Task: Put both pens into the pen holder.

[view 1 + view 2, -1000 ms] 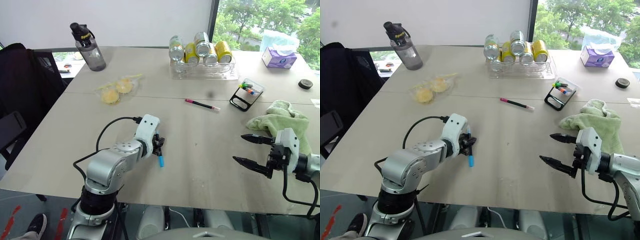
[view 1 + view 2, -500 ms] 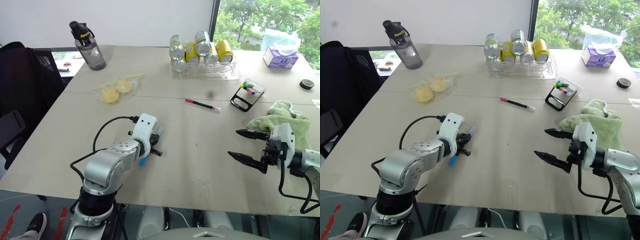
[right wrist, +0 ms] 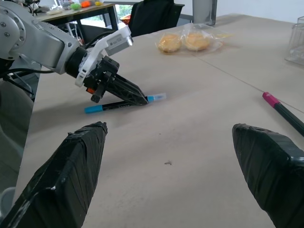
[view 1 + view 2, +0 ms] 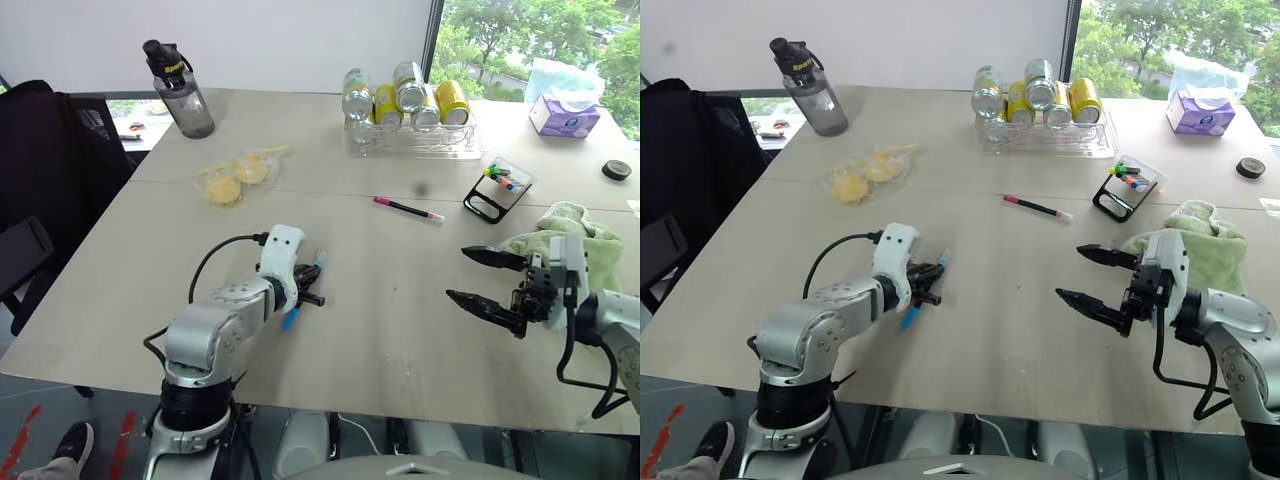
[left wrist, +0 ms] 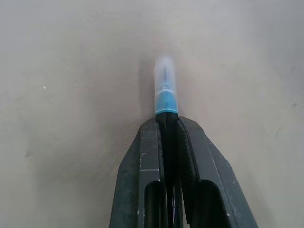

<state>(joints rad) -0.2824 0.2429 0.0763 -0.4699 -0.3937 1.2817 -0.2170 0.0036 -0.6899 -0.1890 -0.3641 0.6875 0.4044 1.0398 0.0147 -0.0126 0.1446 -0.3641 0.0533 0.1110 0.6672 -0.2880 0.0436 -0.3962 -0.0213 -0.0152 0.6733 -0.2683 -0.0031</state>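
1. From the head views you can see your left hand [image 4: 312, 290] low over the tabletop [image 4: 400, 300], clenched on the blue-ended pen [image 4: 303, 290]. The pen's blue ends stick out on both sides of the black fingers.
2. Your left wrist view adds the close detail. The two fingers [image 5: 142, 156] press flat against the black barrel, and the pale capped tip with its blue band pokes out beyond them above the bare tabletop.
3. Your right wrist view gives the side-on look the others lack. The pen lies almost level, just above or on the tabletop; you cannot tell whether it touches.
4. Your right hand [image 4: 482, 277] is released, its fingers spread wide and holding nothing. It hovers above the tabletop just in front of the green towel [image 4: 570, 235].
5. The pink-ended pen [image 4: 406, 208] lies flat on the tabletop, well apart from both hands, between the rack of drink cans [image 4: 408, 115] and your right hand. Its pink end also appears at the edge of the right wrist view.
6. The pen holder [image 4: 495, 189] sits to the right of that pen, beyond the towel, with coloured marker tips showing inside.
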